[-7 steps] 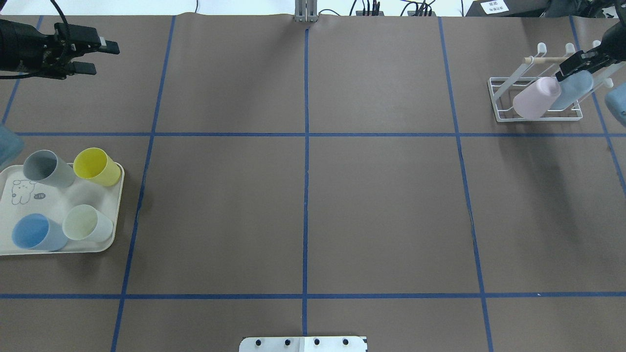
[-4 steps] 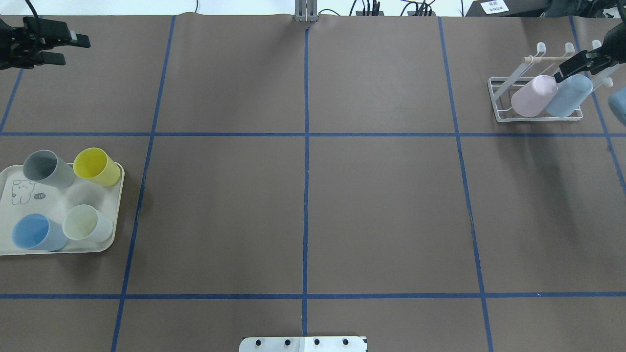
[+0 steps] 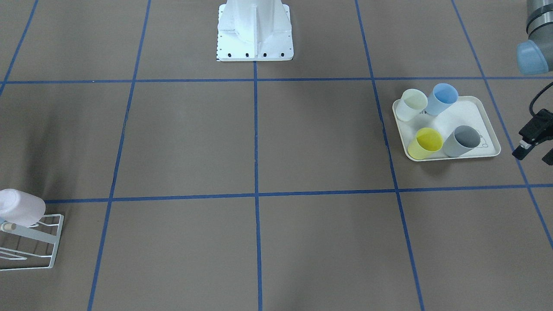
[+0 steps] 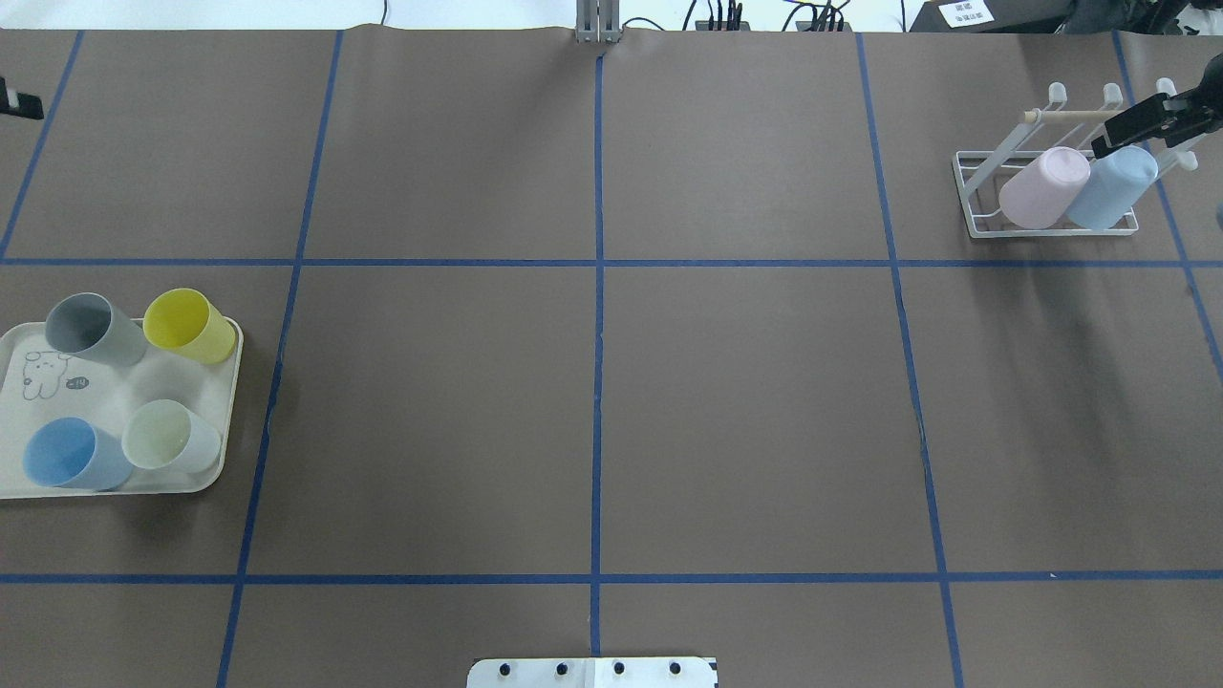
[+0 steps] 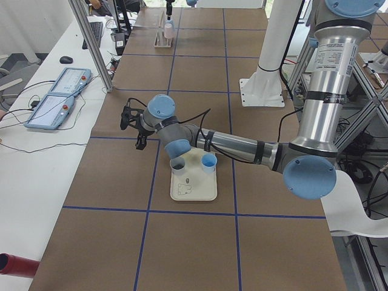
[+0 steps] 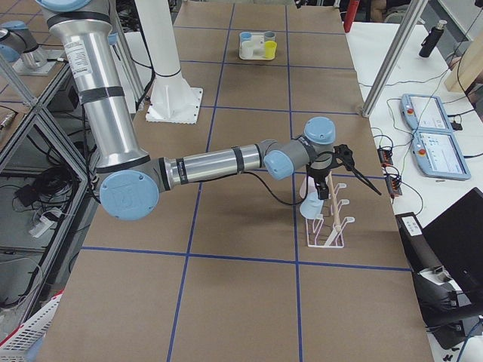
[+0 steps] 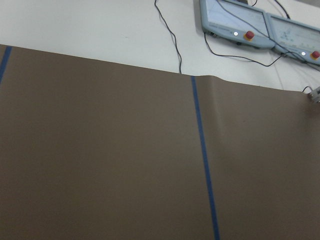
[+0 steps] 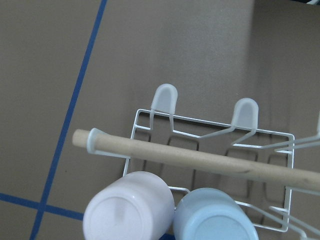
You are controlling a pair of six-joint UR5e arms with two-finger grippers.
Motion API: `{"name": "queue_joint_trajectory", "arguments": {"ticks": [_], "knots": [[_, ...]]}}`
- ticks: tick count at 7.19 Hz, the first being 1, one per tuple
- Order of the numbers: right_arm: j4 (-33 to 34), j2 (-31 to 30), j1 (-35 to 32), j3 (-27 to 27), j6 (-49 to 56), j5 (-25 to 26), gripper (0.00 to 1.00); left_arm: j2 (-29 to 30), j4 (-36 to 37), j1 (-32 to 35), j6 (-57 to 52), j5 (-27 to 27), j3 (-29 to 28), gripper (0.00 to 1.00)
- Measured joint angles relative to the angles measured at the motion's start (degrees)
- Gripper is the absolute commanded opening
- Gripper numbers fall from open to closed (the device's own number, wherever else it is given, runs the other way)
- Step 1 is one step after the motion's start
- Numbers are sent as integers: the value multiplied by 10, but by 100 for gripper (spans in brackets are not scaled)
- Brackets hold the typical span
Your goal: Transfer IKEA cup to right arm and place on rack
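The white wire rack [image 4: 975,196] stands at the far right and holds a pink cup [image 4: 1043,186] and a light blue cup [image 4: 1110,186], both upside down on its rods. My right gripper [image 4: 1139,122] hovers just above the blue cup, open and not touching it. The right wrist view looks down on the pink cup [image 8: 127,210], the blue cup [image 8: 215,217] and the wooden peg [image 8: 200,161]. My left gripper [image 3: 535,152] is open and empty beyond the tray's outer side. Only one of its fingertips [image 4: 19,100] shows in the overhead view.
A cream rabbit-print tray [image 4: 105,387] at the left edge holds a grey cup [image 4: 91,328], a yellow cup [image 4: 186,325], a blue cup [image 4: 72,454] and a pale green cup [image 4: 167,437]. The robot base [image 3: 255,30] stands at the middle of the table's near edge. Control pendants [image 7: 235,20] lie beyond the table edge.
My left gripper has moved left, almost out of the overhead view. The light blue cup has settled on the rack and my right gripper has drawn back from it.
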State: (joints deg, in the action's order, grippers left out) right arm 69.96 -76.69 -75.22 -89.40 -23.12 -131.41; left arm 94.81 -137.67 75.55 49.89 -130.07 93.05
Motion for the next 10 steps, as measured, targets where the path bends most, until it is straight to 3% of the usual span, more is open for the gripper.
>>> {"name": "queue_joint_trajectory", "arguments": {"ticks": [2,5,6,7,8,9,10], "knots": [[-3,-15,1,-29,-46,-2,100,-65,32,-42,-23,2,5,100],[-3,-17,2,-34,-57,-10,100,-82,76,-100,-25,6,-1,95],[-2,-17,3,-33,-58,-12,100,-80,79,-110,-24,7,-9,78],[-2,-17,3,-31,-58,-13,100,-80,81,-118,-24,7,-17,39],[-2,-17,5,-29,-58,-13,100,-80,81,-123,-22,8,-21,10],[-2,-17,8,-28,-58,-13,100,-81,81,-125,-20,7,-22,0],[-2,-16,12,-27,-62,-13,100,-81,80,-126,-19,5,-22,0]]}}
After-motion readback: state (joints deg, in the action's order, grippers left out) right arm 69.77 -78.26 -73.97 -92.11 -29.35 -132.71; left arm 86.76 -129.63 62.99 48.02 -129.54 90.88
